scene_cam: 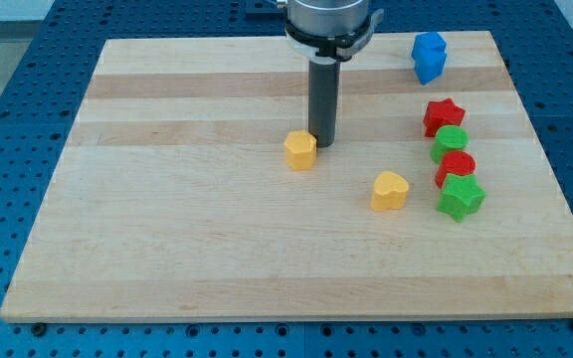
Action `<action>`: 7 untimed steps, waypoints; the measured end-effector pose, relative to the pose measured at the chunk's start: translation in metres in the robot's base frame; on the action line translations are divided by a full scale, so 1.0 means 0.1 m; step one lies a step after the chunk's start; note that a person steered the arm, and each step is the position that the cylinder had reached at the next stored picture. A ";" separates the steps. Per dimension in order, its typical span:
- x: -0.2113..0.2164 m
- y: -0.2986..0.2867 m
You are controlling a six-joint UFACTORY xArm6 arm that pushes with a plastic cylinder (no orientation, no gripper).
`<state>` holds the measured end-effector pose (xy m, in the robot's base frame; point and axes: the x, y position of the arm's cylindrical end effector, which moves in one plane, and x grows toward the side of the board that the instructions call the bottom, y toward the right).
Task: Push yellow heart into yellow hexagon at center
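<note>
Yellow hexagon (300, 150) touches my tip (322, 145); yellow heart (390, 190) apart.

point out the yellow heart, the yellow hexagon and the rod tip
yellow heart (390, 190), camera view, on its top face
yellow hexagon (300, 149), camera view, on its top face
my tip (323, 145), camera view, at the rod's very end, just right of the hexagon
</note>
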<state>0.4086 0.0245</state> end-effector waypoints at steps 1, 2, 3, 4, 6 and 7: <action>0.03 0.03; 0.07 0.07; 0.22 0.07; 0.50 0.07; 1.16 0.04; 1.41 0.11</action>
<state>0.5498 0.0354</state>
